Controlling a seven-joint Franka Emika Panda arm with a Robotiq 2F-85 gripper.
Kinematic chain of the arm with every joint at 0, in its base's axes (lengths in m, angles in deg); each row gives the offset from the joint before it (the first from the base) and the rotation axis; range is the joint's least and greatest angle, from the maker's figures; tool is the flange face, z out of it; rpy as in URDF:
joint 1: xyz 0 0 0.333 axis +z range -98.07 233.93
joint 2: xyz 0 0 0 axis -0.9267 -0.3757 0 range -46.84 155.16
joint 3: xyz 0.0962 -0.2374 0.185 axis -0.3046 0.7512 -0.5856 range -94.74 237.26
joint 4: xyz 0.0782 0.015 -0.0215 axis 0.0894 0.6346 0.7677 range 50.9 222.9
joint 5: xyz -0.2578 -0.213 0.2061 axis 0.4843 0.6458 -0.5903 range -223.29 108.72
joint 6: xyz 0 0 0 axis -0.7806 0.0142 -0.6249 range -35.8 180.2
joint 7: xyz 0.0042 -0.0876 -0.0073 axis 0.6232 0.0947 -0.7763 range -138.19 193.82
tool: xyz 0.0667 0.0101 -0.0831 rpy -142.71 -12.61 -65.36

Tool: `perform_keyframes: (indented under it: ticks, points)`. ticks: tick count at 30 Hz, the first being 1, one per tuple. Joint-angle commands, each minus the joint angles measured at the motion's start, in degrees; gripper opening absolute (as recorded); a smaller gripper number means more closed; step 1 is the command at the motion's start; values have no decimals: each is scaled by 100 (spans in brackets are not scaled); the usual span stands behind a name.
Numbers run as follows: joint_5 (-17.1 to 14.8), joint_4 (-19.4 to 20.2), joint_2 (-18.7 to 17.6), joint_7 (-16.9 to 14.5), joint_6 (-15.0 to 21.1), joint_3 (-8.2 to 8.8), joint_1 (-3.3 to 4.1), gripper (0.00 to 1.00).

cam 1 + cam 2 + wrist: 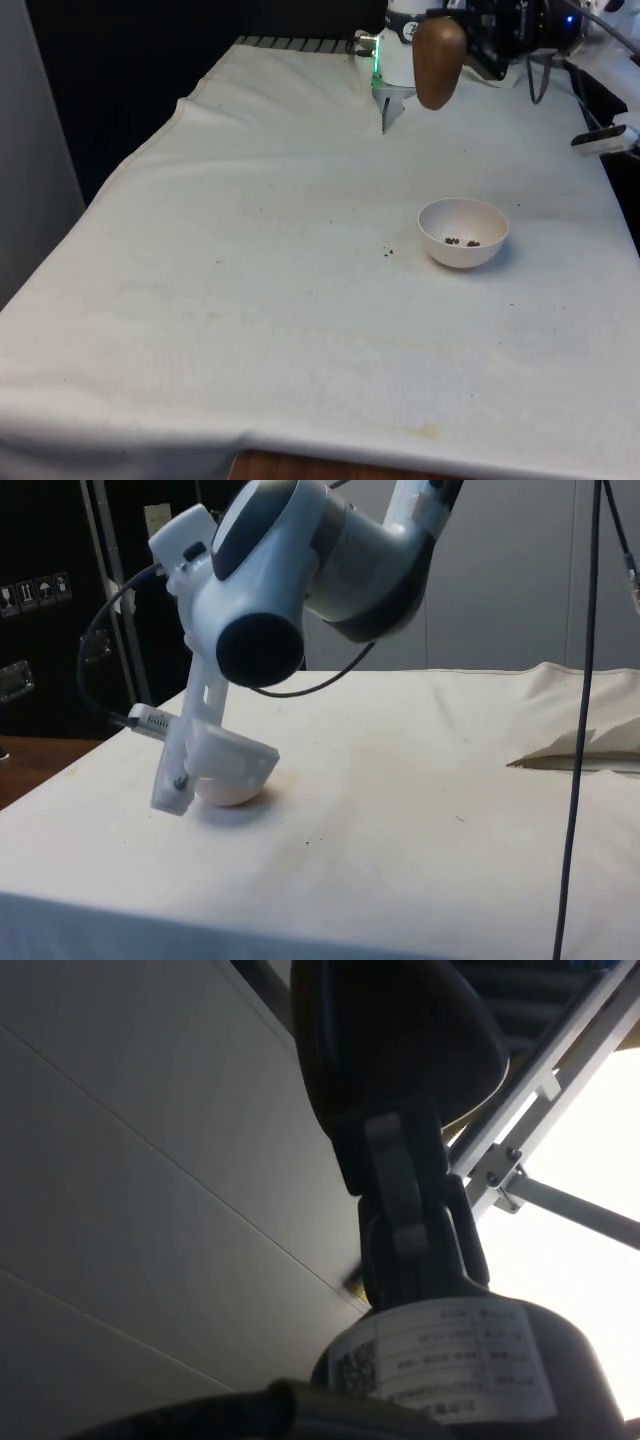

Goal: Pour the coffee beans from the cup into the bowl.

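A smooth brown cup (pixel 438 60), rounded and wood-coloured, hangs high above the worktop (pixel 250 300) at its far end, pinched in the black claw (pixel 470 45), whose fingers (pixel 400 1190) press against its dark curved wall in the wrist view. The worktop is draped in a white cloth with soft creases and faint stains. Well below and nearer the camera, toward the front view's right, sits a small round white bowl (pixel 462 232), glossy and shallow, holding a few dark coffee beans (pixel 462 241). A couple of stray beans (pixel 388 252) lie on the cloth just beside the bowl, on its left in the front view.
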State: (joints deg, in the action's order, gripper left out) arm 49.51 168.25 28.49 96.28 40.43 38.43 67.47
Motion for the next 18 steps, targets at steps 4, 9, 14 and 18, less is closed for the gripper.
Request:
perform_keyframes:
  ticks: [4, 9, 14, 18]
  points:
    - [-74, 46, 206, -86, 344, 69, -86, 0]
    - [-120, 69, 309, -109, 510, 160, -97, 0]
    - [-201, 103, 441, -160, 751, 292, -115, 0]
    - [-229, 126, 493, -195, 859, 361, -120, 0]
